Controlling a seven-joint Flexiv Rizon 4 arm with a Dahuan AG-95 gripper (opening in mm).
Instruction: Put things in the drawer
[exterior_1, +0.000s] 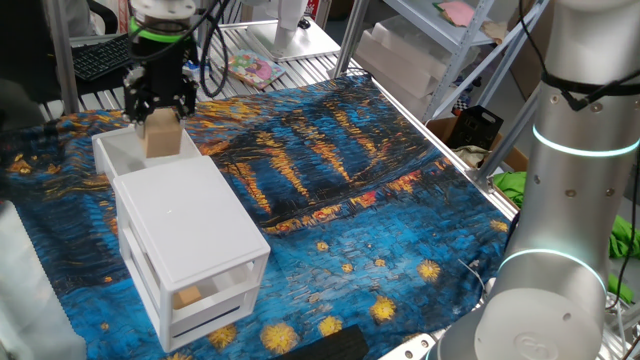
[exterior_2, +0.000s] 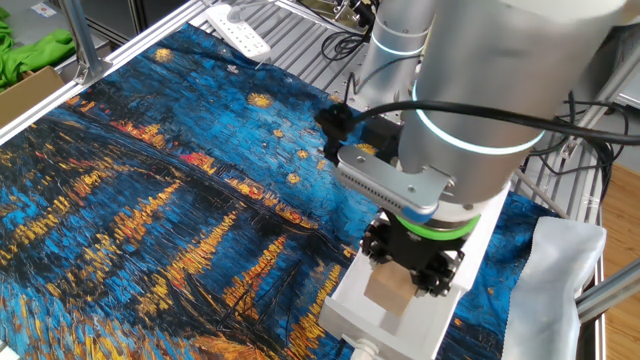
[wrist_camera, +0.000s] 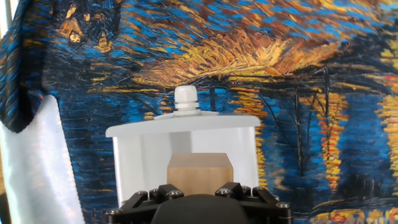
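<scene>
My gripper (exterior_1: 161, 112) is shut on a light-tan wooden cube block (exterior_1: 162, 137) and holds it just over the pulled-out top drawer (exterior_1: 112, 152) of the small white cabinet (exterior_1: 190, 225). The other fixed view shows the block (exterior_2: 390, 290) hanging under the gripper (exterior_2: 410, 268), inside the outline of the open drawer (exterior_2: 352, 312). In the hand view the block (wrist_camera: 199, 169) sits between the black fingers, with the drawer's white front wall (wrist_camera: 186, 130) and its knob (wrist_camera: 185, 98) beyond it. Another wooden block (exterior_1: 187, 295) lies inside the cabinet, seen through its open back.
The cabinet stands on a blue and orange painted cloth (exterior_1: 350, 180). The arm's grey base (exterior_1: 565, 220) rises at the right. A white power strip (exterior_2: 240, 30) lies at the cloth's far edge. A white cloth (exterior_2: 560, 265) lies beside the cabinet.
</scene>
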